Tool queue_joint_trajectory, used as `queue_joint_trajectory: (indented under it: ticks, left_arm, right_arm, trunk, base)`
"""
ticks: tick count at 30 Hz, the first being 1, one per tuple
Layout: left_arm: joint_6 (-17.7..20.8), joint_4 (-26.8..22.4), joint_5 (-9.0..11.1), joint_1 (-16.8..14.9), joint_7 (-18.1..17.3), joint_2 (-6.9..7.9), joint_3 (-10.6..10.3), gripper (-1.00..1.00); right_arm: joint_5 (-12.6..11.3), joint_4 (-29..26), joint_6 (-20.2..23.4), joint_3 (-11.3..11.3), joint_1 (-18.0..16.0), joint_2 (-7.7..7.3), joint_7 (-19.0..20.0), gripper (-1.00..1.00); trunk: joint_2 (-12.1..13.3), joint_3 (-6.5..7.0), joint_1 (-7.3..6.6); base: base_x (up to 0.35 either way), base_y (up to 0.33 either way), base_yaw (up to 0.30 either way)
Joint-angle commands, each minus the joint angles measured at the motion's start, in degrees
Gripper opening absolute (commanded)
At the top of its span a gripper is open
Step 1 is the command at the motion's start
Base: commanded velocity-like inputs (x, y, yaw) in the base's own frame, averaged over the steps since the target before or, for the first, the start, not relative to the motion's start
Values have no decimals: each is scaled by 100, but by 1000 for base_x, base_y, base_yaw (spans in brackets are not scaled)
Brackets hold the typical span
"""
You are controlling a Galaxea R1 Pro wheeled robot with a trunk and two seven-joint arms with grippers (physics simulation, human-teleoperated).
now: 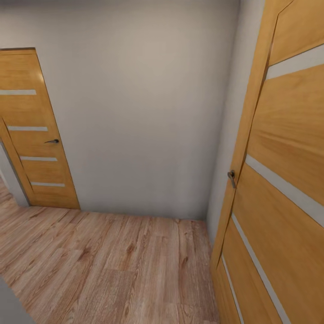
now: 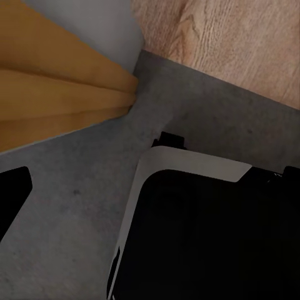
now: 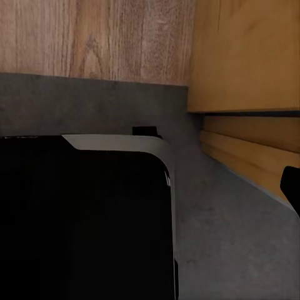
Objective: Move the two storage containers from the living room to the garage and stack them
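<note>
Both orange-red storage containers are out of view. I face a pale wall (image 1: 144,112) in a passage with light wood-plank flooring (image 1: 112,265). Both wrist views look down on dark grey concrete floor (image 2: 69,225) beside my black, white-edged base (image 2: 206,237). My left gripper (image 2: 150,200) shows one dark fingertip (image 2: 12,200) at the picture's edge, with nothing held. My right gripper (image 3: 150,194) likewise shows one fingertip (image 3: 292,187) at the edge, also holding nothing.
An open wooden door (image 1: 279,180) with pale strips and a handle (image 1: 231,178) stands very close on my right. A similar shut door (image 1: 36,135) is at the far left. The wood planks meet the grey floor (image 3: 94,100) just ahead of my base (image 3: 81,219).
</note>
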Motion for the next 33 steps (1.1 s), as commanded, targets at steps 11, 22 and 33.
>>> queue_joint_trajectory:
  ticks: [11,22,33]
  left_arm:
    - [-19,7,22,-4,-3,-1,8,100]
    - [-19,7,26,-4,0,3,7,100]
    - [-19,7,30,-4,1,7,7,100]
  right_arm:
    - [-55,16,-32,49,-8,2,-4,100]
    - [-57,15,-32,47,-8,2,-4,100]
    - [-59,16,-32,43,-8,2,-4,100]
  trunk:
    - [-6,-8,1]
    - [-6,-8,1]
    - [-6,-8,1]
  base:
    - [82,0,0]
    - [308,0,0]
    - [321,0,0]
